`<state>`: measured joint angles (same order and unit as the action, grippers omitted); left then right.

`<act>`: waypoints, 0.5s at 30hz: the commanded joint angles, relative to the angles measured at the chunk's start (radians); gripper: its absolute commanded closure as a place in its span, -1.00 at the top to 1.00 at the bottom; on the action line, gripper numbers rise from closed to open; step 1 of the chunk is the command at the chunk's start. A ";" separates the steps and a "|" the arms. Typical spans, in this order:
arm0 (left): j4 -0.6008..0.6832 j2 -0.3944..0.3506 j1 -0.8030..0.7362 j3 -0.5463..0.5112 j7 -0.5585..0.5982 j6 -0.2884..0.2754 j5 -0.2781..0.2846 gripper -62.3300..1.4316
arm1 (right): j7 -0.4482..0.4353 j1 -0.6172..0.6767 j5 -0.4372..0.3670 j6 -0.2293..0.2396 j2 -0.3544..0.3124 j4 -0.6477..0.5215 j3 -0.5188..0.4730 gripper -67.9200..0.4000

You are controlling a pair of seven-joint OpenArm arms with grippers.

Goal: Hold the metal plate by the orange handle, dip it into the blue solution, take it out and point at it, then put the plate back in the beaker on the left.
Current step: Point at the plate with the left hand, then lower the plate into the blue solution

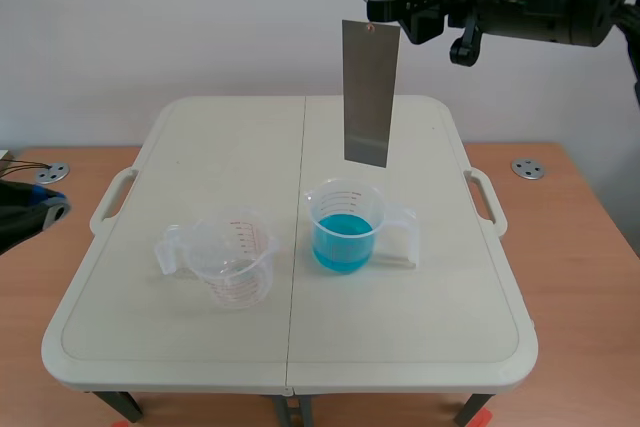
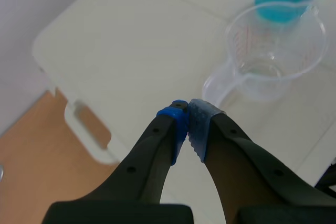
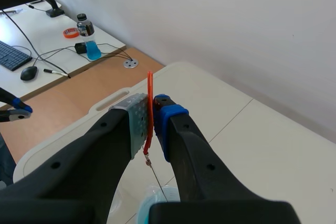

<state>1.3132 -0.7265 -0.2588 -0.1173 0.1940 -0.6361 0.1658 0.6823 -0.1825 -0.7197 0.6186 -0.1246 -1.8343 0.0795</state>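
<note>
Steel-grey flat plate (image 1: pixel 370 97), thin orange handle (image 3: pixel 149 114) tight between right jaws; left jaws closed.

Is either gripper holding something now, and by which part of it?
The right gripper holds the flat grey metal plate by its thin orange handle; the left gripper holds nothing.

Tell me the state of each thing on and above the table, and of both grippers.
Blue beaker: upright, part full of blue solution.
Clear beaker: upright, empty.
Plate: hangs upright above the blue beaker, not dipped.
Right gripper: jaws shut on handle.
Left gripper: jaws shut, empty.
</note>
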 commanded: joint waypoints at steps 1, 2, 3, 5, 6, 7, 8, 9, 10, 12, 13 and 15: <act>0.010 0.006 -0.053 -0.044 0.032 0.006 0.011 -0.87 | -0.016 -0.019 -0.015 0.003 0.000 -0.014 -0.002 -0.95; 0.010 0.006 -0.096 -0.078 0.042 0.006 0.011 -0.87 | -0.016 -0.019 -0.015 0.003 0.000 -0.014 -0.002 -0.95; 0.010 0.006 -0.139 -0.109 0.052 0.006 0.011 -0.87 | -0.016 -0.019 -0.015 0.003 0.000 -0.014 -0.002 -0.95; 0.010 0.015 -0.224 -0.171 0.067 0.012 0.011 -0.87 | -0.016 -0.019 -0.015 0.003 0.000 -0.014 -0.002 -0.95; 0.010 0.023 -0.267 -0.200 0.076 0.016 0.011 -0.87 | -0.016 -0.019 -0.015 0.003 0.000 -0.014 -0.002 -0.95; 0.010 0.033 -0.308 -0.228 0.081 0.019 0.011 -0.87 | -0.018 -0.019 -0.015 0.003 0.000 -0.014 -0.002 -0.95; 0.010 0.045 -0.347 -0.254 0.083 0.021 0.011 -0.87 | -0.019 -0.019 -0.015 0.003 0.000 -0.014 -0.002 -0.95; 0.010 0.058 -0.382 -0.278 0.085 0.021 0.011 -0.87 | -0.019 -0.019 -0.015 0.003 0.000 -0.014 -0.002 -0.95; 0.010 0.073 -0.415 -0.301 0.087 0.021 0.010 -0.87 | -0.019 -0.019 -0.015 0.003 0.000 -0.014 -0.002 -0.95; 0.009 0.106 -0.473 -0.339 0.087 0.021 0.010 -0.87 | -0.020 -0.019 -0.015 0.004 0.000 -0.014 -0.002 -0.95; 0.009 0.123 -0.499 -0.354 0.087 0.021 0.010 -0.87 | -0.023 -0.019 -0.015 0.004 0.000 -0.014 -0.001 -0.95; 0.009 0.156 -0.549 -0.377 0.087 0.021 0.010 -0.87 | -0.027 -0.019 -0.014 0.006 0.000 -0.014 -0.001 -0.95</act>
<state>1.3132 -0.5816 -0.8074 -0.4931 0.2665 -0.6140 0.1654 0.6781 -0.1825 -0.7197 0.6186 -0.1246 -1.8343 0.0795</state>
